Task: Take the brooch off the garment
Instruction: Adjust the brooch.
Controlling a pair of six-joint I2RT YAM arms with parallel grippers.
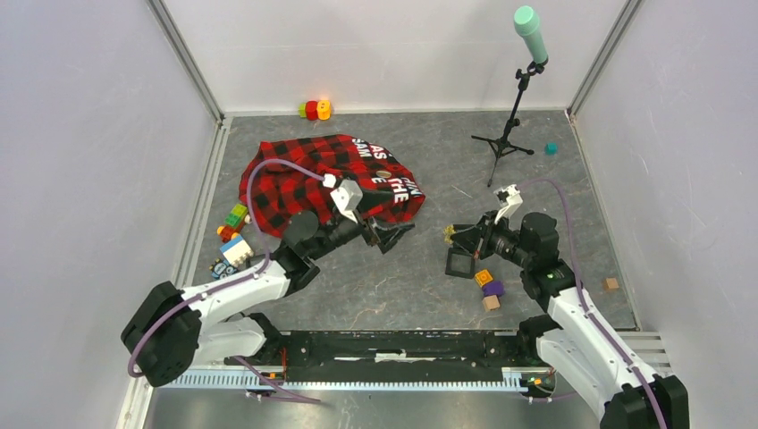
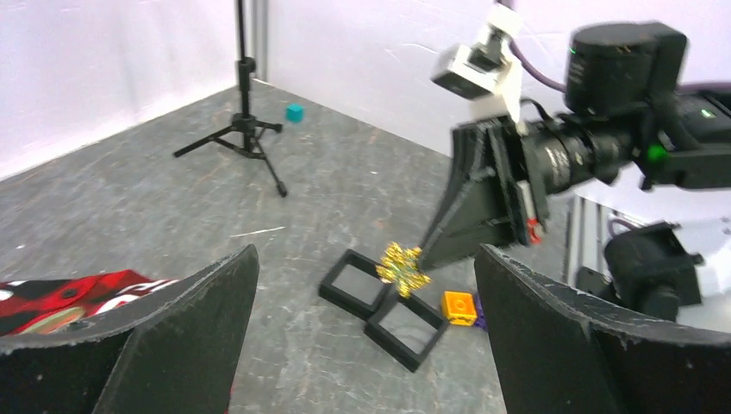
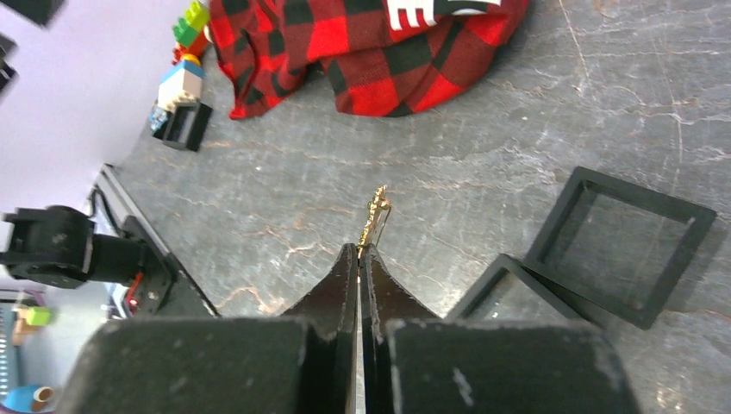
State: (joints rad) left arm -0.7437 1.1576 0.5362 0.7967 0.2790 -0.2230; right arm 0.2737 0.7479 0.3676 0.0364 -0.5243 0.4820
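Right wrist view, nearest first: the right gripper [image 3: 359,259] is seen with its jaws pressed together, a small gold brooch [image 3: 376,216] pinched at the very tips and shown edge-on. Just beyond and to one side, two joined black square frames [image 3: 621,241] are laid flat on the grey table [image 3: 517,103]. Farther off, the red-and-black check shirt [image 3: 371,52] is heaped on the table with white lettering partly shown (not readable from here). Brooch and shirt are well apart. Stacked toy bricks [image 3: 183,73] are noted beside the shirt's edge.

Left wrist view: the left gripper [image 2: 366,254] is spread wide, with nothing between the jaws. A corner of the shirt is seen beside one finger. Through the gap the brooch is seen face-on, star-like, at the right gripper's tips and over the frames, with an orange block [image 2: 459,307] just beside them. Beyond, a black tripod stand [image 2: 244,129] and a teal cube [image 2: 296,113] are set near the far wall.

Top view: the left gripper is placed at the shirt's near edge. A green-headed microphone [image 1: 531,31] is carried on the tripod stand. Red, yellow and green pieces [image 1: 315,109] are lined against the back wall.
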